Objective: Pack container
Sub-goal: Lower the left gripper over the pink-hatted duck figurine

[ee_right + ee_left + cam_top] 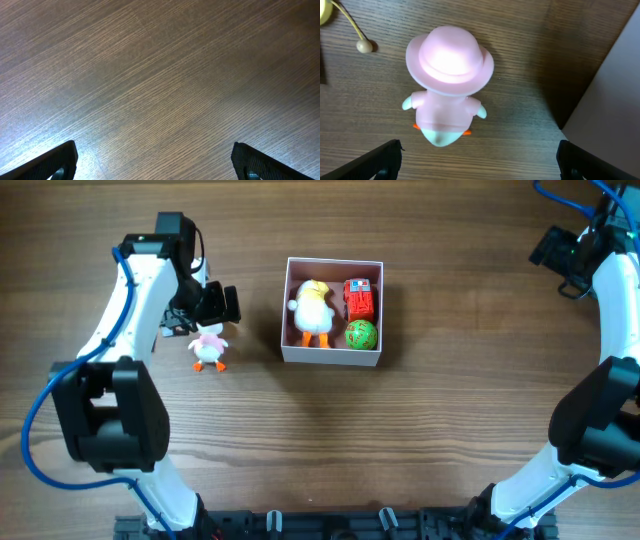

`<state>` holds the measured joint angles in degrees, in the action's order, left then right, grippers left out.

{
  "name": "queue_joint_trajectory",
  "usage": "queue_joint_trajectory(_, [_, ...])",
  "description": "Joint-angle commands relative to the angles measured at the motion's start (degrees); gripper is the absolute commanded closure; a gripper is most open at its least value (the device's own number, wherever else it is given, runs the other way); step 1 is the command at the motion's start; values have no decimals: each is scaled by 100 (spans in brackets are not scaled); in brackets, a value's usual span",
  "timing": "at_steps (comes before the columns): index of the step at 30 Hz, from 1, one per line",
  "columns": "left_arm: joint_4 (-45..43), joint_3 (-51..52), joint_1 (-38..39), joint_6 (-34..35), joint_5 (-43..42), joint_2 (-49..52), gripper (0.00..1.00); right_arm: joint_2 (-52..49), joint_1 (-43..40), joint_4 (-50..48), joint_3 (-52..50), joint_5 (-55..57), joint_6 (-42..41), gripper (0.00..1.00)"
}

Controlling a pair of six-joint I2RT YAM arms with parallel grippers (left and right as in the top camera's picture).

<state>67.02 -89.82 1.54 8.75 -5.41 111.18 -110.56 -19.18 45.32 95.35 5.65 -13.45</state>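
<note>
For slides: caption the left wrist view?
Open left gripper hovers over pink-hatted plastic duck toy on wood table.

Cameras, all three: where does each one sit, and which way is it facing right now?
Overhead: fixed above the table, looking down at a slant on the container, the pink toy, the left arm and the right arm.
Left wrist: on the left arm, looking down past the open left gripper at the pink toy; the container wall is at right.
Right wrist: on the right arm, looking down at the table only; the fingertips of the open right gripper show.
Shared: overhead and left wrist both see the pink toy and the container.
</note>
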Motion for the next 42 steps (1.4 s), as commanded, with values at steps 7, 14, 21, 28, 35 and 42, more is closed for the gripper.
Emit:
queue_joint_trajectory(7, [155,37,11,118,192,664,0,-4,7,-11,-11,98,-66,0])
queue_joint_trajectory(14, [116,63,4,391,745,678,0,-4,7,-11,-11,98,-63,0])
queue_joint_trajectory(21, [105,369,-15,378,531,678,0,-4,7,-11,-11,98,-63,0])
queue_joint_trajectory(28, [-26,450,-15,369,481,678,0,-4,7,-11,-11,98,-66,0])
queue_joint_trajectory(35, [-275,450,-15,363,483,682,0,-4,7,-11,-11,96,-61,0])
queue_joint_trajectory(42, [-472,455,-17,345,485,682,0,-4,7,-11,-11,98,-63,0])
